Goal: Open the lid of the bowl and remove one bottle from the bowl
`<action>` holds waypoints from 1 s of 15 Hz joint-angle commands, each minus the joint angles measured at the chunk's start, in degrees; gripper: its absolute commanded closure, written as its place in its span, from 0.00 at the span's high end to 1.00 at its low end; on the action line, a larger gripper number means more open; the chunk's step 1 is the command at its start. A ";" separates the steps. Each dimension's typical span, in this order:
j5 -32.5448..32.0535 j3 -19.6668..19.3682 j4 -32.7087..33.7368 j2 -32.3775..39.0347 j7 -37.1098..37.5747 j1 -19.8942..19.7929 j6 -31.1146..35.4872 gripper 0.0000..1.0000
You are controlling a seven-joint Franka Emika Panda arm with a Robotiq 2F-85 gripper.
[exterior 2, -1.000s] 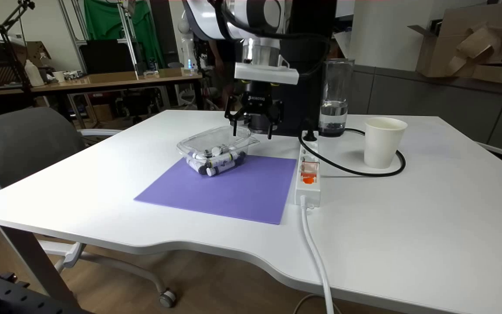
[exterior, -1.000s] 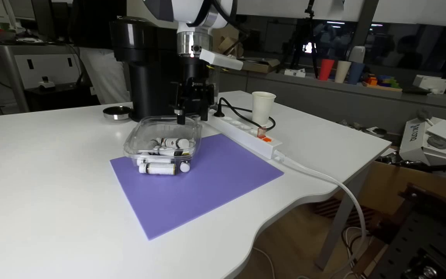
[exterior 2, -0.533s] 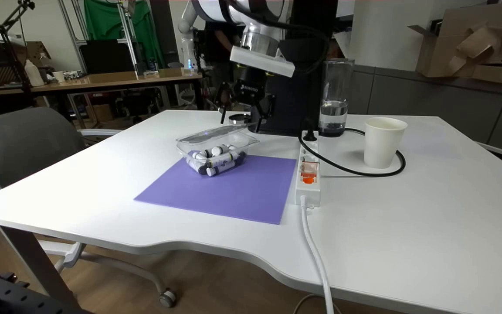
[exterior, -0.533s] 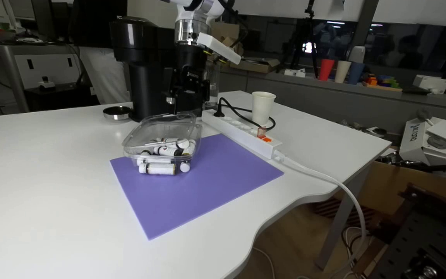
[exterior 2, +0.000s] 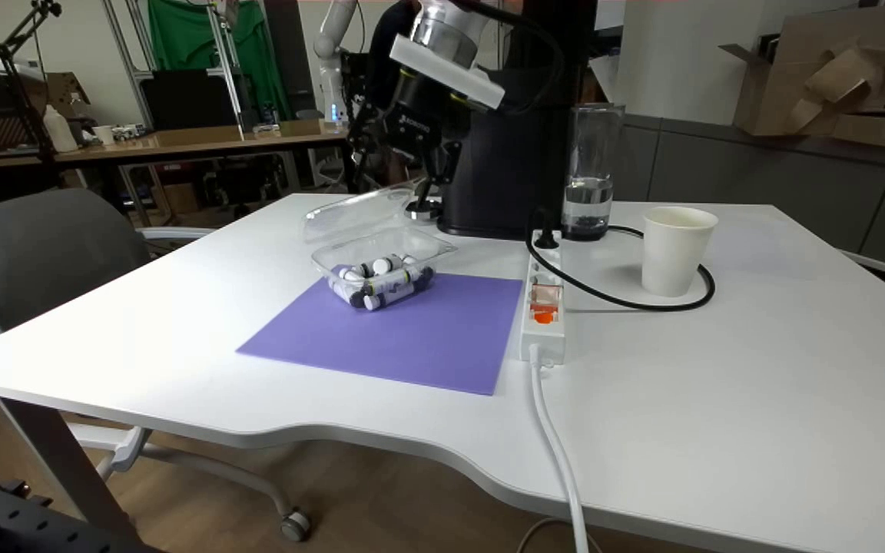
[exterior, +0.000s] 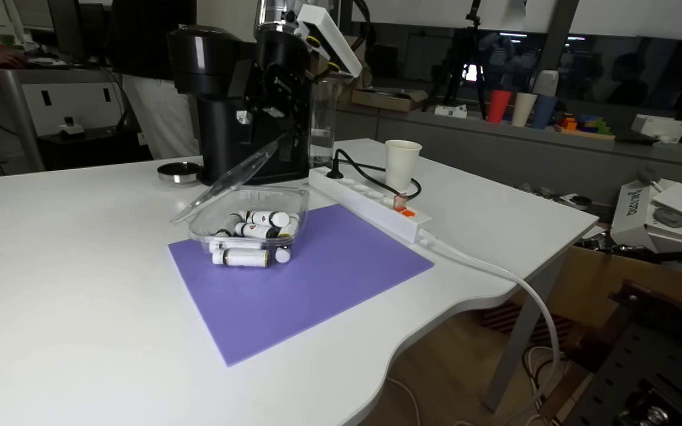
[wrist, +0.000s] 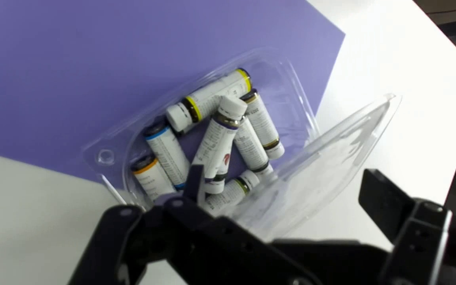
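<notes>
At the far side of the bowl [exterior: 295,204], above its rim, the jaws are seen spread wide, nothing gripped. Lid [exterior: 231,179] tilted up on a slant: in an exterior view its low edge lies at the bowl's left, and its raised edge meets the outline of the jaws; in the wrist view it is seen across the gap between the fingers [wrist: 384,202]. Contact likely, not certain. Lid-opening is judged to be the step in hand.

Likely pick, as judged: the topmost bottle [exterior: 258,218], inside the bowl, well below the jaws and to their near side. In that exterior view its long axis is laid left to right, capped end right; by the wrist view the finger gap runs roughly across it. The lid will probably have to be tipped further left first, lest it drop back; then the jaws would be brought nearer and lowered.

Containers: bowl set at the far left of the purple mat [exterior: 317,284]; several white bottles [wrist: 166,152] laid in it on their sides, overlapped. Paper cup [exterior 2: 673,253] upright at the right, contents hidden.
</notes>
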 commanded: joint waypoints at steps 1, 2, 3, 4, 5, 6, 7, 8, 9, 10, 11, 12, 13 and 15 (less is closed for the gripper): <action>1.32 0.90 0.19 -2.29 -2.97 1.02 -2.87 1.00; 1.45 1.10 0.26 -2.52 -3.63 1.55 -3.40 1.00; 1.59 1.46 0.23 -2.70 -4.44 2.26 -3.20 1.00; 1.80 1.87 0.33 -2.86 -5.35 2.88 -3.19 1.00; 1.63 2.29 0.40 -3.06 -6.26 3.81 -2.72 1.00; 1.15 2.65 0.45 -3.23 -7.38 4.66 -2.60 1.00; 0.76 2.99 0.52 -3.38 -8.59 5.55 -2.45 1.00; -0.18 3.40 0.37 -3.75 -10.63 6.56 -2.20 1.00; -1.13 3.68 0.31 -4.11 -12.90 7.50 -1.93 1.00; -1.94 3.80 0.03 -4.74 -14.43 8.50 -1.50 1.00; -3.06 3.83 -0.23 -5.37 -15.98 9.44 -0.82 1.00; -4.48 3.67 -0.79 -6.17 -17.24 10.40 0.55 1.00; -5.82 3.46 -1.08 -6.70 -18.06 11.12 1.35 1.00; -7.78 2.93 -2.90 -8.12 -18.73 12.04 6.49 1.00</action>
